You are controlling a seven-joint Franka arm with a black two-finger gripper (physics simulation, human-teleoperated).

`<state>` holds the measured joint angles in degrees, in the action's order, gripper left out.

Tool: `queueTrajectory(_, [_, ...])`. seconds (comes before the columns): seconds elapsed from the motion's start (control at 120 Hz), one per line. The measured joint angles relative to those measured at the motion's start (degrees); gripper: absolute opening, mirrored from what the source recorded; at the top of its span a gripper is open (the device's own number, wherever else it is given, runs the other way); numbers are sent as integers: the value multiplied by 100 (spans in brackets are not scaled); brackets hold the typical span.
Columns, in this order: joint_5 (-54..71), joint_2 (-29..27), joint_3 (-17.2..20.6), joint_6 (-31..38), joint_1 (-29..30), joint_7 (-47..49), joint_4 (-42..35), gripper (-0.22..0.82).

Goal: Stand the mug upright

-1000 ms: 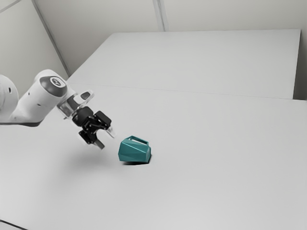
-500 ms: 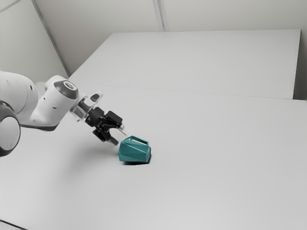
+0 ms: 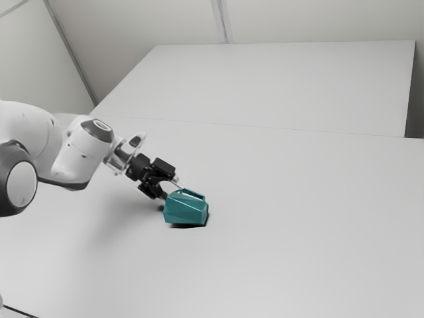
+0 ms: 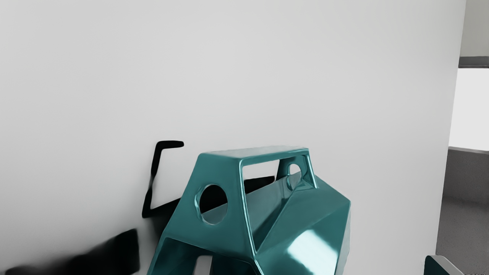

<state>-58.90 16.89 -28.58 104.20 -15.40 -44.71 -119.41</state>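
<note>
At the left of the frame, a smooth, rounded white arm (image 3: pixel 33 129) is being shown. Lower down, a pale disc (image 3: pixel 22 183) is being ringed by a dark grey collar (image 3: pixel 13 158). Nearer the centre, a dark grey cap (image 3: pixel 93 132) is being marked by a pale oval emblem (image 3: pixel 102 124). Black, blocky housings are being worn by the gripper (image 3: pixel 171 189), its fingertips (image 4: pixel 203 266) being edged in grey.

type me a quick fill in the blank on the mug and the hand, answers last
The faceted, glossy teal mug lies on its ____.
Its handle points ____, away from the table.
In the exterior view, the black two-finger hand is on the mug's ____.

side; up; left
</note>
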Motion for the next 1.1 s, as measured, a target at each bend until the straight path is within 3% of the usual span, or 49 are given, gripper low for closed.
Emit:
queueTrajectory(0.483, [-474, 12, 26, -73, -49, -326, -275, 59])
queueTrajectory(0.75, [-605, 12, 28, -58, -78, -419, -425, 33])
queueTrajectory(1.1, [-720, 4, 36, -42, -79, -492, -507, 8])
